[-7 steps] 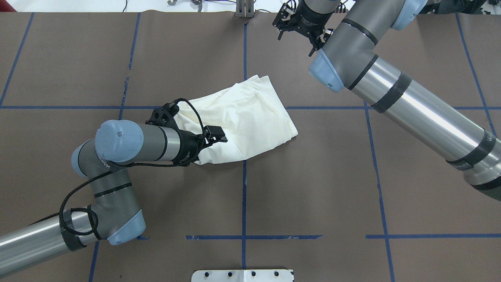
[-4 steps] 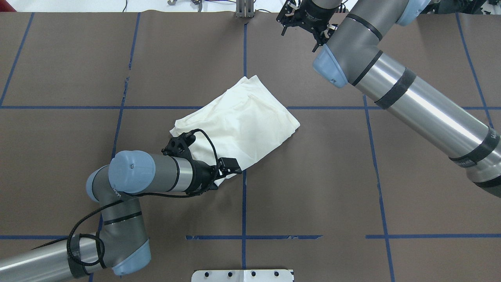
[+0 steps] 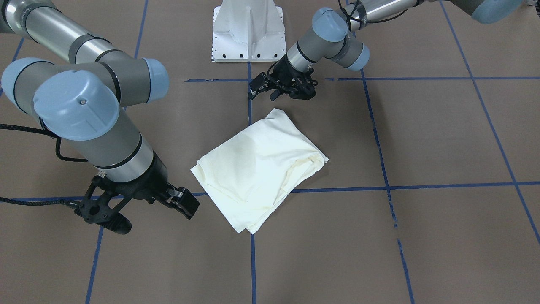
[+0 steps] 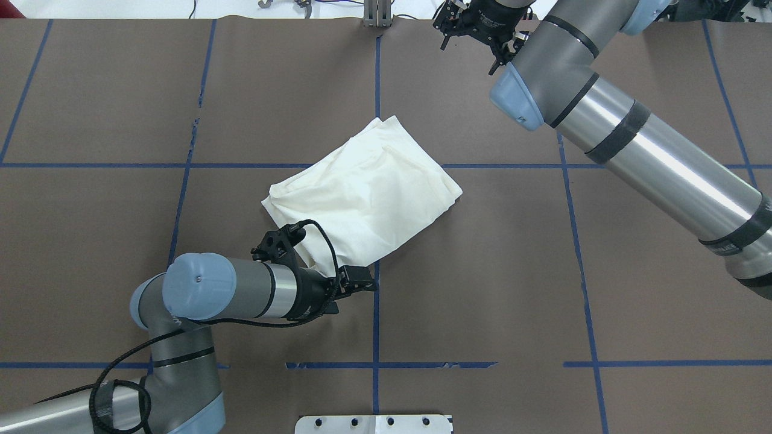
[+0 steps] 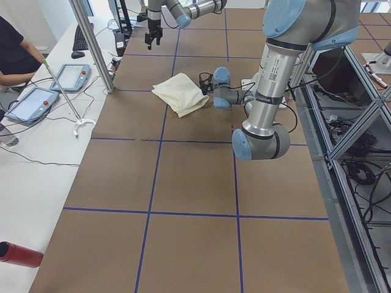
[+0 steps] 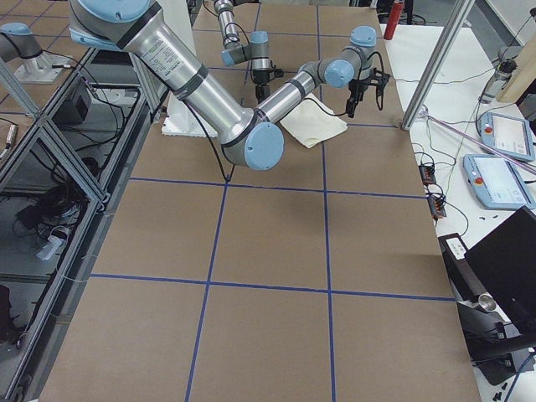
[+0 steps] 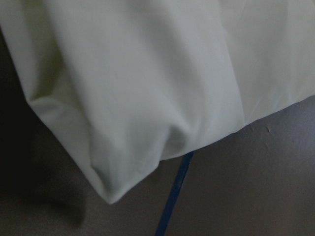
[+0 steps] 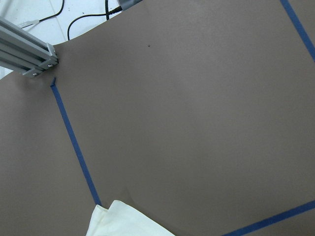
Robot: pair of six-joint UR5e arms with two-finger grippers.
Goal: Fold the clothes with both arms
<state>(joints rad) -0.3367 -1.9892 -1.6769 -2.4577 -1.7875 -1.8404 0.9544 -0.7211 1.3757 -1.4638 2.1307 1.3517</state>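
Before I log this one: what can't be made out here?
Shirt print: none visible; only plain cream shows in every view.
Left gripper fingers: a dark cluster in front view, no gap readable overhead; wrist view misses them.
Right gripper fingers: cut by overhead's top edge; a dark cluster in front view.

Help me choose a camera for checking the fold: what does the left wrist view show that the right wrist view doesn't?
Only the left wrist view: the shirt's folded corner close up, layers stacked, a blue tape line running under it. Only the right wrist view: an aluminium rail and cables beyond the table's edge. Both: cream shirt fabric, brown table, blue tape.
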